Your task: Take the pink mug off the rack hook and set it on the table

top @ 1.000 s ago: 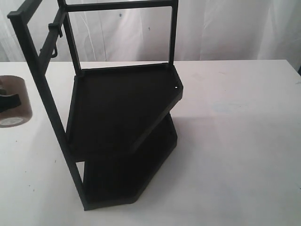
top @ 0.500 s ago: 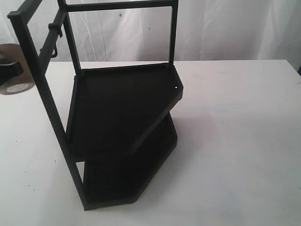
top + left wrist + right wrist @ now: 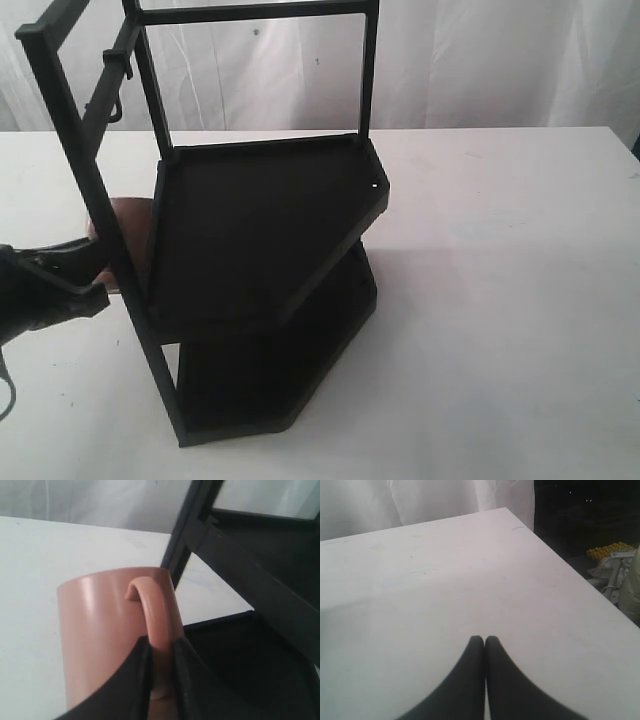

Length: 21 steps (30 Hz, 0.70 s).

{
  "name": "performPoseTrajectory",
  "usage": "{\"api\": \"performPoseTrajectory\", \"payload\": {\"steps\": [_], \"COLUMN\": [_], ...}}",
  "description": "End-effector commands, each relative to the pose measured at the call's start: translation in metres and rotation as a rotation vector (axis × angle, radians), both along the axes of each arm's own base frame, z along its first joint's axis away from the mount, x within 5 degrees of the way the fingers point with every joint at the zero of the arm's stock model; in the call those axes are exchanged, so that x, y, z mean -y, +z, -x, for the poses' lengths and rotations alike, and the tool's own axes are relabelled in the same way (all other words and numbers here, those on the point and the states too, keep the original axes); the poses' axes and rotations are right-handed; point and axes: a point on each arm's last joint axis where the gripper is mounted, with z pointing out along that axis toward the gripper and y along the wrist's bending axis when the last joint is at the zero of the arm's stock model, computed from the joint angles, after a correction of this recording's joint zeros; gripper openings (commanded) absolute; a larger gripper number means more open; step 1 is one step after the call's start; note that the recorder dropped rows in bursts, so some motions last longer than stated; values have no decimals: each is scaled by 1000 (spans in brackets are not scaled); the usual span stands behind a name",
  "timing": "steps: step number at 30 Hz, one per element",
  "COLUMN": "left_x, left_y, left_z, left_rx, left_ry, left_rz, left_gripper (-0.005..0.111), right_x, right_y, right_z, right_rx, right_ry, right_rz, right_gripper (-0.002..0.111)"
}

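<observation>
Soft, hazy, even light; rack point(image 3: 260, 230) underexposed to flat black; faint shadow on table point(image 3: 500, 300); mild sheen on mug point(image 3: 100, 625).

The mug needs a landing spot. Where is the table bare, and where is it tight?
Widest bare patch: the table right of the rack, out to its right edge. Tight: the left side, where the left gripper holds the pink mug beside the rack's upright.

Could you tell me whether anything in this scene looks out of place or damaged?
Nothing looks spilled or broken. The only oddity: the pink mug, gripped by its handle in the left end effector, is very close to an upright of the rack, which partly hides it in the exterior view.
</observation>
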Motion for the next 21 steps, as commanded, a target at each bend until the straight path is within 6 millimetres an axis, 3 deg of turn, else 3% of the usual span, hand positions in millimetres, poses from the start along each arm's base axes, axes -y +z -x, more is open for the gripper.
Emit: {"api": "performPoseTrajectory", "payload": {"steps": [1,7,11,16,21], "left_x": [-2,-8,-21,-23,-24], "left_y": [0,4,16,24,26], "left_z": [4,3,8,21,23], "left_rx": [13,12,72,84,78], "left_ry": [29,103,250,253,267], "left_rz": [32,106,165,5,8], "left_gripper": [0,0,0,0,0], "right_x": [0,0,0,0,0], "right_y": [0,0,0,0,0], "right_z": [0,0,0,0,0], "right_rx": [7,7,7,7,7], "right_ry": [4,4,4,4,4], "right_rz": [-1,-1,-1,-1,-1], "right_gripper": [0,0,0,0,0]}}
